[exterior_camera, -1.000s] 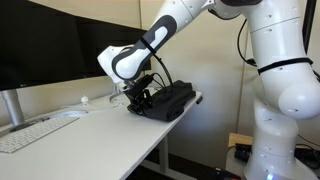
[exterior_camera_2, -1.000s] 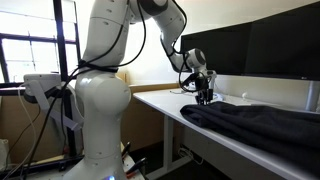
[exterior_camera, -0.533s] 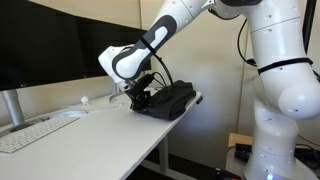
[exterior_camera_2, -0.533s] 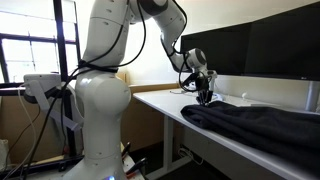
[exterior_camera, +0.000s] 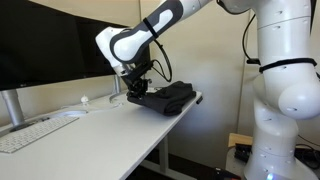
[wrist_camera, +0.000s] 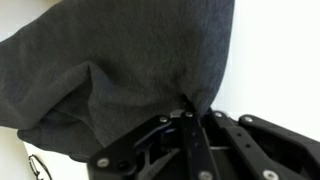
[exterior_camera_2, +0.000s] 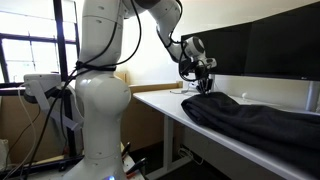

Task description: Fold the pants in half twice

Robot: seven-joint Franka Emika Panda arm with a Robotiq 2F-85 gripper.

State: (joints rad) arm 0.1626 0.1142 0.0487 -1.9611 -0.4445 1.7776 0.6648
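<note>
Plainly clenched on cloth: gripper (wrist_camera: 188, 112) at the bottom centre of the wrist view, jaws drawn together on a fold of the dark grey pants (wrist_camera: 110, 70). Creased fabric across most of that view, from the upper left to the centre. Bare white table (wrist_camera: 285, 50) down the right side.

Found in an exterior view near the centre of the frame: gripper (exterior_camera: 137, 92) pointing downward, pinching the left edge of the pants (exterior_camera: 170, 98). Appears to hold that edge slightly off the table (exterior_camera: 90, 128). Rest of the garment bunched as a dark heap on the right end of the tabletop, just right of the pincer. White arm (exterior_camera: 150, 30) curving in from the upper right. Dark monitor (exterior_camera: 50, 45) in the upper left and keyboard (exterior_camera: 25, 135) at the lower left, both well apart from the pants.

Found also in an exterior view right of centre: gripper (exterior_camera_2: 203, 85) gripping the far tip of the pants (exterior_camera_2: 250, 118). Remainder spread toward the lower right along the table (exterior_camera_2: 165, 105). Dark monitor (exterior_camera_2: 265, 45) in the upper right, behind the cloth.
</note>
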